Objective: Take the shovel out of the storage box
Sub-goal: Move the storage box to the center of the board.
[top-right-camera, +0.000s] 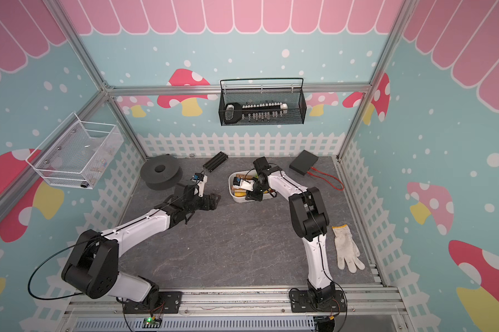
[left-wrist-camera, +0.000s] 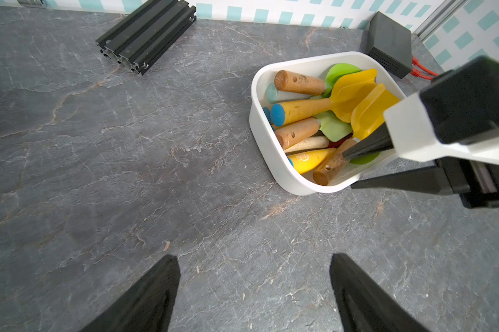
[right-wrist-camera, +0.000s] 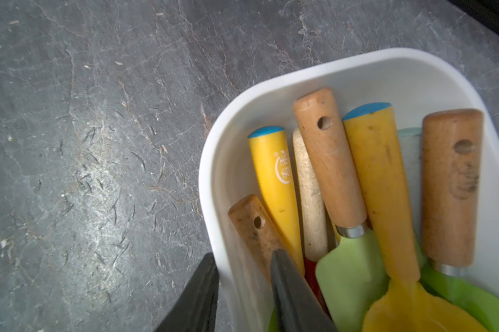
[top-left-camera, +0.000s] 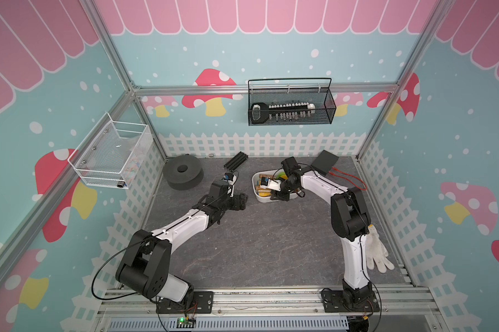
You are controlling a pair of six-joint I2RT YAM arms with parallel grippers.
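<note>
Shovel: worn wood-handled one (right-wrist-camera: pixel 251 221) lies in the box (right-wrist-camera: pixel 214 161) along a side wall, handle end toward the left arm, blade toward the right.
Right tool (right-wrist-camera: pixel 244 254): nearer; 1 finger on that handle, 1 outside the wall, jaws part-way shut; whether it grips, cannot tell.
Left tool (left-wrist-camera: pixel 254 287): open, empty, over the desk (left-wrist-camera: pixel 127 172) beside the box.
Count: 1 box, at least 7 handles, 2 arms.
</note>
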